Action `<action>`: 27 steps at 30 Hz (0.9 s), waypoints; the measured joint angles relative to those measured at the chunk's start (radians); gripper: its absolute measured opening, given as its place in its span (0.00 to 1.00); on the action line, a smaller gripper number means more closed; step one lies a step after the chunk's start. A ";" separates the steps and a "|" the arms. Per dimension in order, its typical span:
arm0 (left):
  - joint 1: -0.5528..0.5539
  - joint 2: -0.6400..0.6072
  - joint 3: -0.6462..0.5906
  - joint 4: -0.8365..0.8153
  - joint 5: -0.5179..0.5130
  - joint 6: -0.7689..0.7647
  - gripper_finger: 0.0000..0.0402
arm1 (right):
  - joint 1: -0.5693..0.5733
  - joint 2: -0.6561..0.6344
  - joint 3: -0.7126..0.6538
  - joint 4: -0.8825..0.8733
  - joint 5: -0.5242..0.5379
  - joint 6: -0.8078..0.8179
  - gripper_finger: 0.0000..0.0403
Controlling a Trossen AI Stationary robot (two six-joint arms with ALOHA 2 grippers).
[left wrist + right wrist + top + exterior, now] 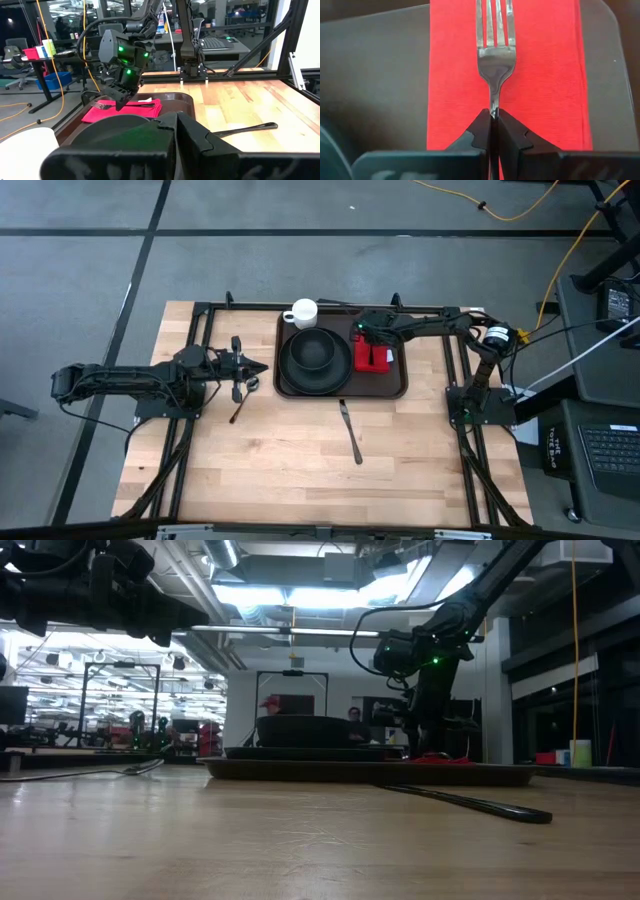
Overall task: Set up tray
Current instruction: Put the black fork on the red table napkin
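Note:
The dark brown tray (402, 386) lies in the far middle of the table. On it rest a round black plate (315, 356) and, to its right, a red napkin (380, 363). A white cup (302, 313) stands at the tray's far left corner. My right gripper (492, 116) hangs over the napkin (545, 75), shut on a silver fork (494, 55). My left gripper (262, 369) is shut and raised left of the tray, holding nothing. A spoon (238, 408) lies on the wood beneath it. My right gripper pinches the fork's handle just behind the head (493, 106) between its two fingertips (481, 131). It comes from above, pointing down (120, 100). The fork lies level along the red napkin; I cannot tell whether it rests on the cloth or sits just above it.
A knife (350, 431) lies on the bare wood near the tray's near edge, also seen in the low view as the knife (470, 803). Black frame rails run along the table's left and right sides. Bare wood shows toward the near edge.

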 joint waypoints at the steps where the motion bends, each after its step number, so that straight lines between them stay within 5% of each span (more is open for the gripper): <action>1: 0.000 0.000 0.000 0.000 0.000 0.000 0.02 | 0.000 0.000 0.000 0.000 0.001 0.000 0.05; 27: 0.000 0.000 0.000 0.000 0.000 0.000 0.01 | 0.003 0.009 0.000 0.029 0.021 -0.026 0.05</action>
